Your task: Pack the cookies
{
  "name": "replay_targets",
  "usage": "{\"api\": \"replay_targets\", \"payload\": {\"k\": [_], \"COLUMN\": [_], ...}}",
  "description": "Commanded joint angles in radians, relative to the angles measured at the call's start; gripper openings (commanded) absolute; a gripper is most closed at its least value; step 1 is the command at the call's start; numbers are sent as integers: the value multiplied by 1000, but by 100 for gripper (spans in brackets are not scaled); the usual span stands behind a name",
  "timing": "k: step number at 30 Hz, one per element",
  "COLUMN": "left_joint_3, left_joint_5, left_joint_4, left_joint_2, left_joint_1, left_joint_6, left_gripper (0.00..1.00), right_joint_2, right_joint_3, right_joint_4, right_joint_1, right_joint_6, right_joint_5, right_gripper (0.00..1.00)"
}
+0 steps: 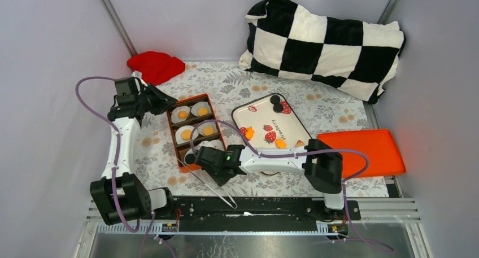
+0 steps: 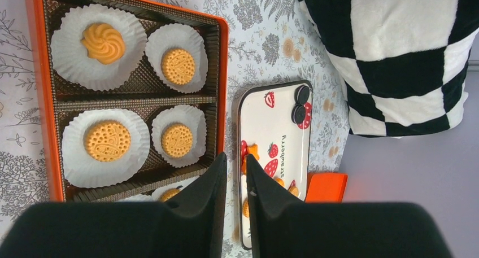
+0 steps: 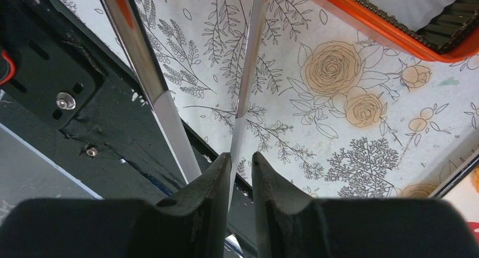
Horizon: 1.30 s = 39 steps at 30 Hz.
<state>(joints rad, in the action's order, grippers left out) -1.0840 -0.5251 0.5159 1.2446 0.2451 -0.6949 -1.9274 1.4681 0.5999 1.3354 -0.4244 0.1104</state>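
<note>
Reaching the right gripper (image 3: pixel 242 156) leftward across the near table, down by the near corner of the orange box (image 2: pixel 40 100). Straddling one thin blade of the metal tongs (image 3: pixel 248 71) with black fingers barely parted; finding no way to tell whether pinching that blade or merely flanking it. Angling the polished, springy strips toward the black rail (image 3: pixel 51 71) at the near edge, probably because such small biscuits call for a fine tool.

Hovering the left gripper (image 2: pixel 235 159) above the box's far left, fingers a narrow slot apart and empty, apparently leaving room.

Finding the cookies (image 2: pixel 107 140) split between two places. Seeing ridged and dotted golden discs in pleated white paper cups (image 2: pixel 73 60) inside the box's dark corrugated compartments. Seeing others, including two glossy black rounds (image 2: pixel 303 94), on the smooth strawberry-printed tray (image 2: pixel 265 128) just right of the box, over a flowered tablecloth (image 3: pixel 339 128).
</note>
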Motion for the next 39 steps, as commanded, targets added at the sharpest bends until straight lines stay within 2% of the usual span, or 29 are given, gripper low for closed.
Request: {"api": "replay_targets", "payload": {"k": [1,14,15,19,20,27,32,36,39], "left_joint_3": [19,30,31,30,30,20,-18,-43,-60], "left_joint_5": [-27,-28,-29,-29,-29,10,82,147,177], "left_joint_4": [-14,-16,-17,-20,-19,-17,8,10,9], "left_joint_2": [-10,-3,-2,-1,0,-33,-67,-88,-78], "left_joint_1": [10,10,10,10,10,7,-25,-90,-153], "left_joint_6": [26,33,32,32,32,34,49,53,45], "left_gripper": [23,23,23,23,23,22,20,17,10], "right_joint_2": [-64,-159,-161,-126,-107,100,252,340,317], "right_joint_3": [-12,16,20,17,18,36,-41,-105,-78], "right_joint_4": [-10,6,11,33,55,255,365,301,237], "right_joint_1": [6,4,4,4,3,-23,-217,-470,-684], "right_joint_6": [-18,-6,-6,-25,-30,-122,-168,-77,22], "right_joint_5": [-8,-46,-40,26,50,335,459,485,458], "right_gripper": [27,31,28,2,0,0,0,0,0]}}
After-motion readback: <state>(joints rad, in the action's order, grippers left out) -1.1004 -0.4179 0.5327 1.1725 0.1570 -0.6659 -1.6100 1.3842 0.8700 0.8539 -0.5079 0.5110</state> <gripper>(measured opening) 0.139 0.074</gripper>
